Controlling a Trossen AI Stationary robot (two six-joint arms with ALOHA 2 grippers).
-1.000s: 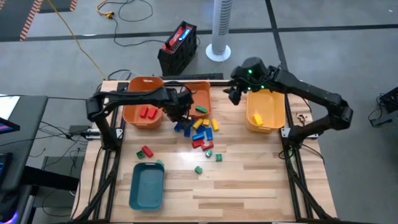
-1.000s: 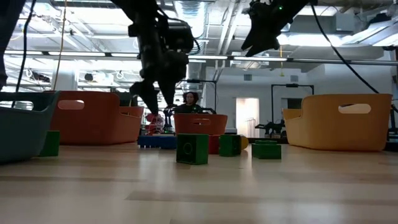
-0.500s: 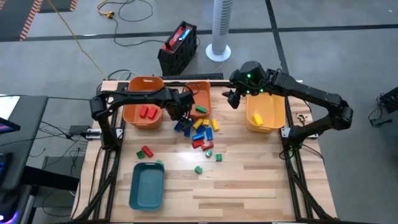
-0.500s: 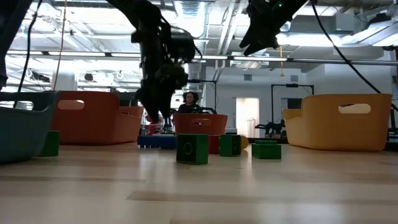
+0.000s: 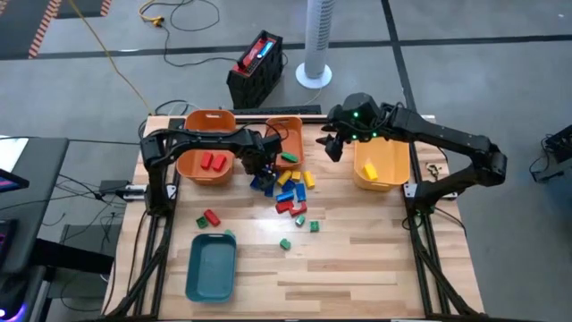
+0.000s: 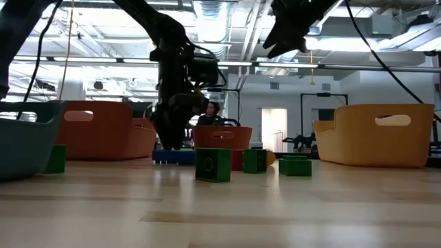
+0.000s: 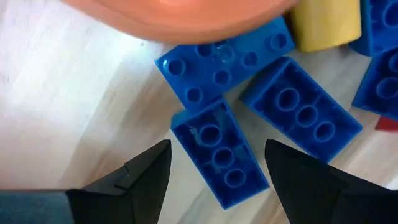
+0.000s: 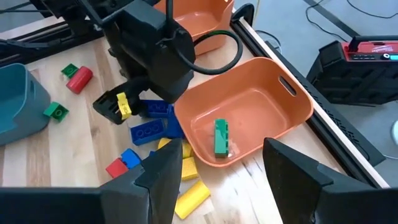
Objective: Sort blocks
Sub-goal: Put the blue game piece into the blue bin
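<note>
Hovering low over the wooden table (image 5: 375, 259), the left gripper (image 7: 214, 171) has its fingers spread on either side of a blue brick (image 7: 221, 155) lying studs-down beside two more blue bricks, right against the outside of an orange bin (image 5: 284, 143). The rest of the blocks (image 5: 290, 190), red, yellow, green and blue, lie scattered in a loose cluster at the table's middle, with a few green ones nearer the teal bin (image 5: 211, 266). Each brick looks light, rigid and smooth-sided, so it probably slips under a glancing touch; pinching it across its two long flat walls seems the safest hold. The right gripper (image 8: 221, 165) hangs high above the table beside the same orange bin, empty, with its fingers spread apart.
</note>
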